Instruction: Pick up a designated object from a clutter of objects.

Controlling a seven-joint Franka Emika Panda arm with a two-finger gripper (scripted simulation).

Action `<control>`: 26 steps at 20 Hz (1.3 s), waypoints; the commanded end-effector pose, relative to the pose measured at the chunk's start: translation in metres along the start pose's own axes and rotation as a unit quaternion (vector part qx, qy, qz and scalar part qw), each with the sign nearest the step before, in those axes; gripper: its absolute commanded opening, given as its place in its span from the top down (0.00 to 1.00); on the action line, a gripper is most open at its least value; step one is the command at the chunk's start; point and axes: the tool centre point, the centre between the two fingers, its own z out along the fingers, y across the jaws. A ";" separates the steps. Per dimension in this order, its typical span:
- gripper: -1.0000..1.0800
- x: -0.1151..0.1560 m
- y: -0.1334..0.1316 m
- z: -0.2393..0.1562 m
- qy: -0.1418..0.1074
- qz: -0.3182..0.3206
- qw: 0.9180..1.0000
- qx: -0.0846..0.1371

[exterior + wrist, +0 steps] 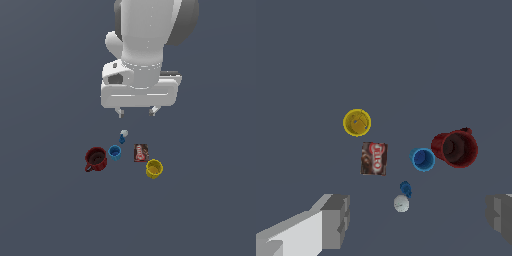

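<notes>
The brown-red box [141, 152] lies flat on the grey floor, white lettering up; it also shows in the wrist view [374, 158]. Around it stand the yellow cup [154, 169], the blue cup [114, 152], the dark red mug [95, 159] and the small white ball with a small blue object beside it. In the wrist view the yellow cup [357, 122], blue cup [422, 159], red mug [455, 148], white ball and small blue object all show. My gripper [136, 112] hangs high above the clutter, open and empty, its fingers [336, 221] wide apart.
The grey floor [50, 200] stretches flat around the small cluster. My white arm [145, 45] fills the upper middle of the exterior view.
</notes>
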 end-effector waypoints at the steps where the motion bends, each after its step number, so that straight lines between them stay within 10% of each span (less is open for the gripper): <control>1: 0.04 0.000 0.000 0.003 0.000 0.001 1.000 0.000; 26: 0.04 -0.022 -0.038 0.211 -0.023 0.033 0.999 0.009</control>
